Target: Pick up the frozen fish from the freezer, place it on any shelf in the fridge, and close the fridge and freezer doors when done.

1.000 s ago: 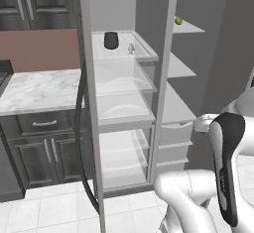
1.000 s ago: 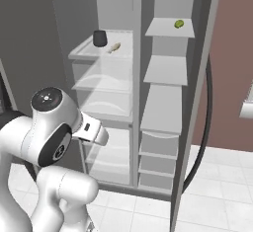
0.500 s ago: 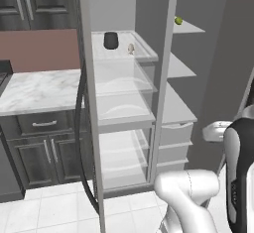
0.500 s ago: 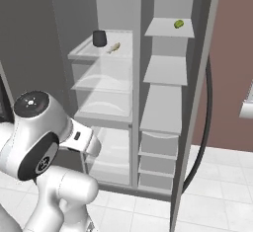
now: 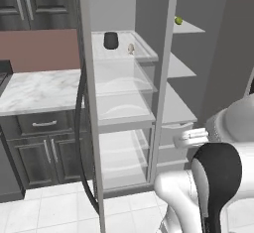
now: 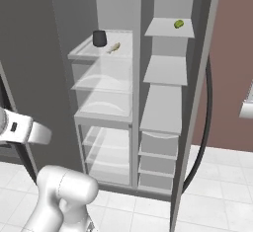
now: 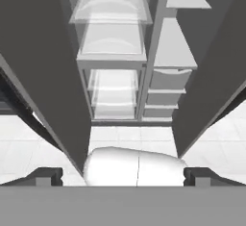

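Swung aside since before, the arm (image 6: 24,130) faces unlabelled fridge (image 6: 106,102).

Place: a kitchen in a home, made on a computer.
Big clue: a tall grey fridge (image 5: 124,103) with both doors open and see-through glass shelves inside.
Beside the fridge, right: the freezer (image 6: 165,78), thinner, with plain grey shelves.
Beside the fridge, left: a white marble counter (image 5: 39,90) on top of dark cabinets (image 5: 44,147) with silver handles.
Above the counter: more dark cupboards (image 5: 30,1) and a reddish-brown wall (image 5: 34,48).
Under the fridge: a floor (image 6: 217,196) of white square tiles.
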